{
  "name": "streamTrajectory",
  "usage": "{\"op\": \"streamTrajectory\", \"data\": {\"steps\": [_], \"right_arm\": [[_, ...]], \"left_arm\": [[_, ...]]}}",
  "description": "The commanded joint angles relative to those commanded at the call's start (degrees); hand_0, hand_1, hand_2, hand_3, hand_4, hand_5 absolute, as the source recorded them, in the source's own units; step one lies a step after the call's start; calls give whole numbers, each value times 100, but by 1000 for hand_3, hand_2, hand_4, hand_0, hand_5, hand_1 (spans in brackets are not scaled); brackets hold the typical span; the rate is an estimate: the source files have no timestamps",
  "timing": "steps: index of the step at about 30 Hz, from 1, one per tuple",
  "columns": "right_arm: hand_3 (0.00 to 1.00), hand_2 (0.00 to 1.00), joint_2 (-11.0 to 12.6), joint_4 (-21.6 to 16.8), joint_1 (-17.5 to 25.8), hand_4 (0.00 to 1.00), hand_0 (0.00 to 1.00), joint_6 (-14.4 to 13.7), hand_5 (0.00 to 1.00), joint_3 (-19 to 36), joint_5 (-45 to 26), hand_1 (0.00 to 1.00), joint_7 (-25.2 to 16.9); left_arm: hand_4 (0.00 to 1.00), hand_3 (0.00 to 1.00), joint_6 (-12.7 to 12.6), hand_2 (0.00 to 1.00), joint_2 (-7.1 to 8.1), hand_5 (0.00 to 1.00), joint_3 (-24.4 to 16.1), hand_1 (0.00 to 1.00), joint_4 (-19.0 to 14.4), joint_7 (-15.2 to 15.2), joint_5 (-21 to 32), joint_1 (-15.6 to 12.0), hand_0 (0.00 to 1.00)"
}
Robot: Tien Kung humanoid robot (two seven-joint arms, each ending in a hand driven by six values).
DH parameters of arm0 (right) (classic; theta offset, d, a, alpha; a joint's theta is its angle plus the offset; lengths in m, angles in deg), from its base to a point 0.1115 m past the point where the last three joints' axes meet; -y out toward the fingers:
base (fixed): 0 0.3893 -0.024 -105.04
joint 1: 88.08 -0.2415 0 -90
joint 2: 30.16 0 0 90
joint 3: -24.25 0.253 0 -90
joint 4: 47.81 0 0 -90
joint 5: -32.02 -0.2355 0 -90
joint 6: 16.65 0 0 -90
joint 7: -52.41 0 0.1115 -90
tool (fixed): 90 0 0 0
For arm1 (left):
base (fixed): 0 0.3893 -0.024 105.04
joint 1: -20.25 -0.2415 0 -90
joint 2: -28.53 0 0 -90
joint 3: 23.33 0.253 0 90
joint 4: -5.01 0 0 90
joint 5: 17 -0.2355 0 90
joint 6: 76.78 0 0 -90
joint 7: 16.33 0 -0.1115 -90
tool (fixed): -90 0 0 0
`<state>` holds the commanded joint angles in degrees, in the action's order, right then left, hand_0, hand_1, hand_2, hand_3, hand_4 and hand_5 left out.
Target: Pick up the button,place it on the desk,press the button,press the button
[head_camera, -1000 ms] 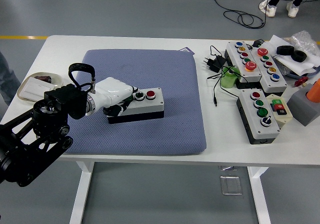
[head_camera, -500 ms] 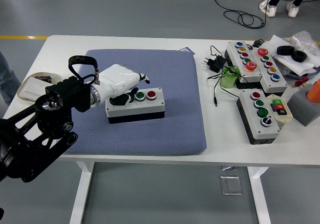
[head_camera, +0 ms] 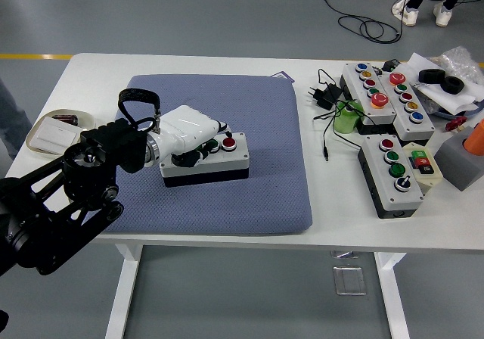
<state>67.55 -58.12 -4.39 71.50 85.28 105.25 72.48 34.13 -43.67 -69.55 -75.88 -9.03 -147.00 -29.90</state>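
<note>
A white button box (head_camera: 219, 159) with a black base sits on the blue pad (head_camera: 249, 195). Its top carries a red button (head_camera: 229, 143) at the right and a green button mostly hidden under my hand. My left hand (head_camera: 198, 136), white with dark fingers, lies over the box's left and middle part, index finger reaching right to the red button, the other fingers curled over the green one. It holds nothing. The right arm is out of view.
A small white tray (head_camera: 54, 132) lies at the table's left edge. Right of the pad are a black power adapter with cable (head_camera: 325, 97), several more button boxes (head_camera: 393, 174), a green cup (head_camera: 346, 118) and a grey block (head_camera: 460, 161). A person's feet show at the top right.
My left hand lifted off the box's left end, then moved right over the green button; the box stayed in place.
</note>
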Motion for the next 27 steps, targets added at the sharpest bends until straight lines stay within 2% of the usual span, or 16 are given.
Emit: {"op": "streamTrajectory", "data": {"steps": [17, 27], "right_arm": [[599, 710, 0, 0, 20, 394, 666, 18, 243, -21, 28, 649, 8], [599, 710, 4, 0, 47, 394, 666, 21, 243, -10, 49, 649, 8]], "left_arm": [[173, 810, -19, 2, -137, 2, 92, 2, 291, -9, 0, 48, 42], [175, 810, 66, 2, -153, 2, 136, 2, 430, -3, 0, 28, 43]]}}
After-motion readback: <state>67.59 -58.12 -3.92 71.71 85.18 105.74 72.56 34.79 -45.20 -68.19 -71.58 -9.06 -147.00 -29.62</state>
